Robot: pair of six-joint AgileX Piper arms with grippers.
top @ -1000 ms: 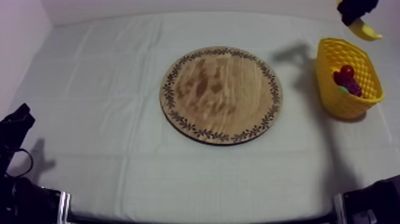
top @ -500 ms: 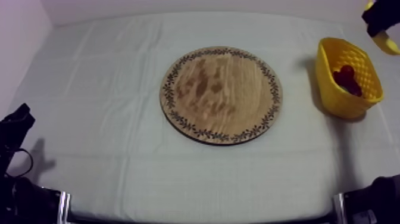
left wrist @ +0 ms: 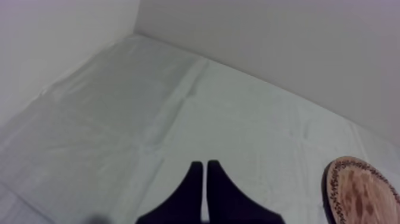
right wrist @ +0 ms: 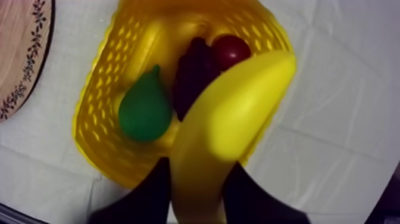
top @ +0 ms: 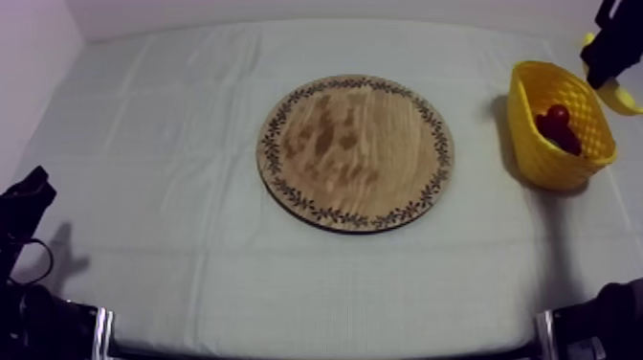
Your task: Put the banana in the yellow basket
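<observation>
Our right gripper (right wrist: 199, 182) pinches the curved yellow banana (right wrist: 232, 113) over the yellow lattice basket (right wrist: 95, 119); next we should centre it and release.

End of the banana (right wrist: 238, 107) lost between fingers of the right hand (right wrist: 199, 170); grapes (right wrist: 193, 71) half behind it.

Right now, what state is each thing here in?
banana: held in the right gripper, over the yellow basket, not yet inside.
right gripper: shut on the banana.
left gripper: shut on nothing, low at the table's left.
yellow basket: upright, holding pear, grapes, small red fruit.
wooden board: flat on the cloth.
</observation>
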